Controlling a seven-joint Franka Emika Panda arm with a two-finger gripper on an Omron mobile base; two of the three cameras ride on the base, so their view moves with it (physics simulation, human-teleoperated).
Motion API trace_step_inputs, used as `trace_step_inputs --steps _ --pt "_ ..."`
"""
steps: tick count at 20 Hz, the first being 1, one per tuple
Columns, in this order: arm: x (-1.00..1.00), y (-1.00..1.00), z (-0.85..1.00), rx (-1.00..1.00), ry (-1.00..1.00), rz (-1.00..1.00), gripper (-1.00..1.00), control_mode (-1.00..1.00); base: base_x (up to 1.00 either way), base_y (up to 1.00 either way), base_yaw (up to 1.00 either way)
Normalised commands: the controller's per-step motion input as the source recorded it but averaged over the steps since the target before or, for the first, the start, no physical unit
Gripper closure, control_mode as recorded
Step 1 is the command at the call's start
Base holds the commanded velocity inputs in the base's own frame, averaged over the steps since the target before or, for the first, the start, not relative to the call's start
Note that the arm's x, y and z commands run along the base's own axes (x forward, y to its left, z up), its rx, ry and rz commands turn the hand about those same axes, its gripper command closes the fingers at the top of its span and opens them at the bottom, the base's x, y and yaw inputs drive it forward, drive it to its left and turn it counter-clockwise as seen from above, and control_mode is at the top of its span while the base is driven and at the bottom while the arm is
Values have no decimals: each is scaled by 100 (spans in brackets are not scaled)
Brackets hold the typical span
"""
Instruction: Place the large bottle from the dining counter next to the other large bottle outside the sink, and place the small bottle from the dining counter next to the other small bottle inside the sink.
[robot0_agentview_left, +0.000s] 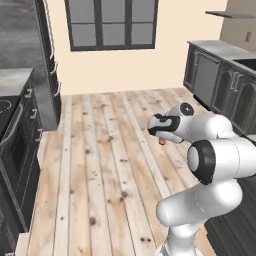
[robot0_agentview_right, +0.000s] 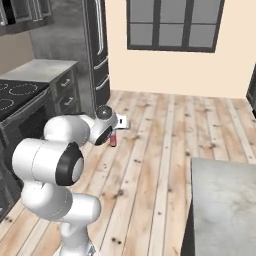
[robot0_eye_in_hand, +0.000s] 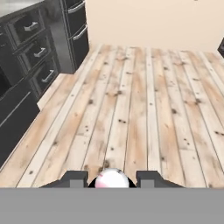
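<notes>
In the left base view, your gripper (robot0_agentview_left: 161, 138) is hanging folded in close to the arm, well above the wooden floor (robot0_agentview_left: 100, 150), with a small bottle (robot0_agentview_left: 162, 141) peeking out reddish beneath it. You are likely carrying it tucked in like this so the load stays steady while the base is driving. The dark cabinets (robot0_agentview_left: 220, 85) are running along the far right, and a corner of what may be the sink (robot0_agentview_left: 247, 64) is showing in their top; that is probably where you are heading. The stove (robot0_agentview_left: 12, 135) is standing on the left, well apart, so the floor between is giving you wide room.

In the right base view, the gripper (robot0_agentview_right: 113, 135) is clenched on the bottle (robot0_agentview_right: 113, 139), which is hanging upright, pink and dark red. The bench (robot0_agentview_right: 222, 200) is sitting near on the right; its edge is the closest thing to watch when you are turning.

In the hand view, the bottle's pale cap (robot0_eye_in_hand: 111, 179) is sitting between the two fingertips (robot0_eye_in_hand: 74, 177), touching or nearly so. Drawers (robot0_eye_in_hand: 37, 52) are lining the left; open planks are stretching ahead.
</notes>
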Motion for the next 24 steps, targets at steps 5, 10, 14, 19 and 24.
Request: trace_step_inputs --steps 5,10,14,19,24 --pt "0 0 0 0 0 0 100 100 84 1 -26" --pt "0 0 0 0 0 0 100 100 92 0 -27" --pt "0 0 0 0 0 0 100 100 91 0 -29" --pt "0 0 0 0 0 0 100 100 95 0 -31" --pt "0 0 0 0 0 0 100 100 100 0 -31"
